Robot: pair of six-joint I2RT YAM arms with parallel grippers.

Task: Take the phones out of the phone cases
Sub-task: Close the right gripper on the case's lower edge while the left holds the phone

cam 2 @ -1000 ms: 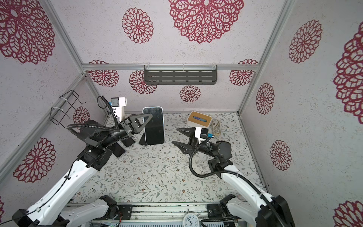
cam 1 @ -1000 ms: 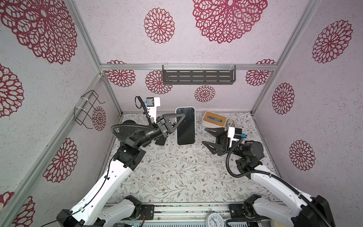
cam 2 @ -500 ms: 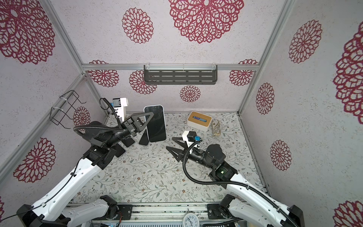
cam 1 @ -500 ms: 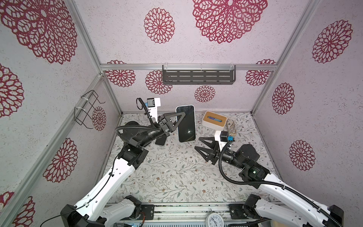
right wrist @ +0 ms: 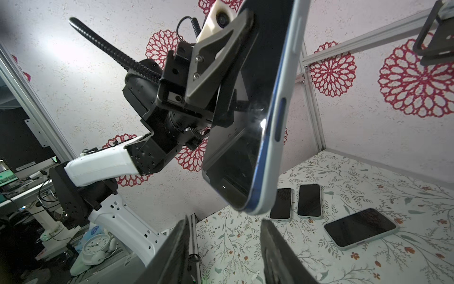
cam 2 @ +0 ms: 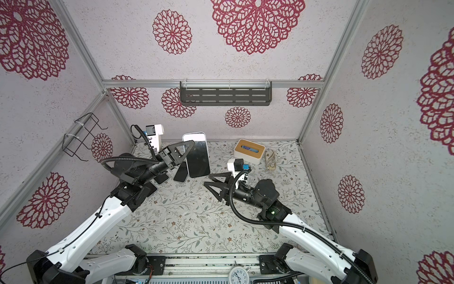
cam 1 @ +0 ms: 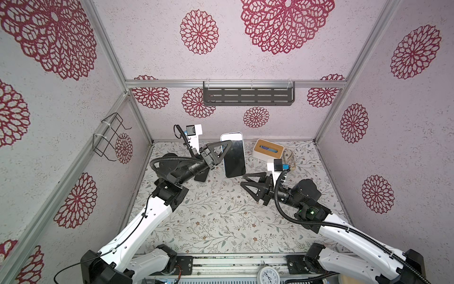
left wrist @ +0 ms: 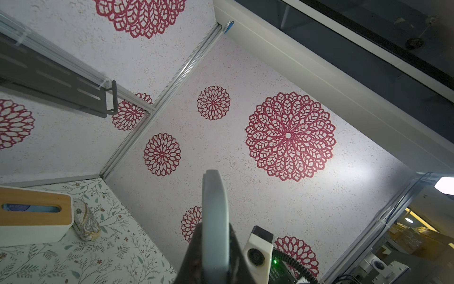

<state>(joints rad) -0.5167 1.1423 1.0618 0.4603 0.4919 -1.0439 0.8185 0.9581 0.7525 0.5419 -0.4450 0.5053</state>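
Up in the air above the flowery counter (cam 1: pixel 221 216), the left end effector (cam 1: pixel 224 150) is clamped tight on one long side of the phone (cam 1: pixel 234 159). The phone stands on end and sits inside its pale phone case (right wrist: pixel 276 147). The right end effector (cam 1: pixel 243 180) is just under the phone's low end, with its two fingers apart and holding nothing.
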